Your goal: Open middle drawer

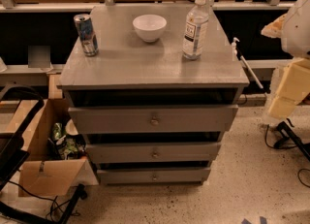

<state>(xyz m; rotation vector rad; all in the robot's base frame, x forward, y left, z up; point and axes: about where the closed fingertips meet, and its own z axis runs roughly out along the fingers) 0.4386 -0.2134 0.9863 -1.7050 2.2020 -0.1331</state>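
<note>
A grey wooden cabinet (pixel 145 63) stands in the centre with three drawers stacked in it. The middle drawer (pixel 121 152) has a medium-height flat front and a small round knob (pixel 155 154) at its centre. A dark gap shows above its front. The taller drawer (pixel 111 119) is above it and the narrowest drawer (pixel 126 175) is below. My arm comes in at the right edge, white and cream. My gripper (pixel 285 97) hangs to the right of the cabinet, higher than the top drawer and well apart from the knobs.
On the cabinet top stand a drink can (pixel 86 34), a white bowl (pixel 149 27) and a water bottle (pixel 195 27). An open cardboard box (pixel 46 165) of rubbish sits at the left, beside a black frame (pixel 14 145). Cables (pixel 290 140) lie on the floor at the right. Benches run behind.
</note>
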